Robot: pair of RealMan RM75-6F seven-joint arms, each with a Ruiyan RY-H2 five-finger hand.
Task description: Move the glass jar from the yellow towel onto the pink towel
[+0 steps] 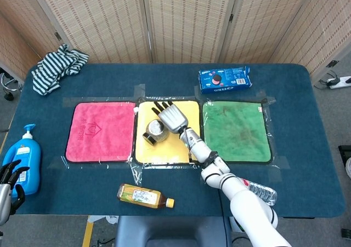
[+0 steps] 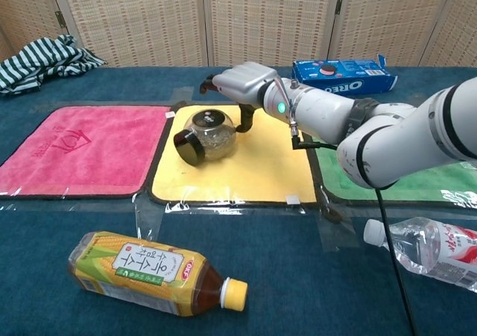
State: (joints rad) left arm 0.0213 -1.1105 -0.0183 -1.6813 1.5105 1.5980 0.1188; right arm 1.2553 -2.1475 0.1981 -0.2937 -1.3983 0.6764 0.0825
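The glass jar [image 1: 155,131] [image 2: 203,133] lies on its side on the left part of the yellow towel [image 1: 170,145] [image 2: 246,168], its black lid facing front-left. My right hand [image 1: 170,116] [image 2: 242,84] hovers palm down over the jar's right side with fingers spread. Its thumb hangs down against the jar, and no grip around the jar shows. The pink towel [image 1: 101,131] [image 2: 74,146] lies just left of the yellow one, with nothing on it. My left hand [image 1: 10,177] is at the table's near-left corner, holding nothing.
A green towel [image 1: 236,129] [image 2: 440,179] lies right of the yellow one. An Oreo box [image 1: 225,78] sits behind it and a striped cloth [image 1: 57,66] at the back left. A blue pump bottle [image 1: 26,156], a tea bottle [image 2: 153,270] and a water bottle [image 2: 428,246] lie along the front.
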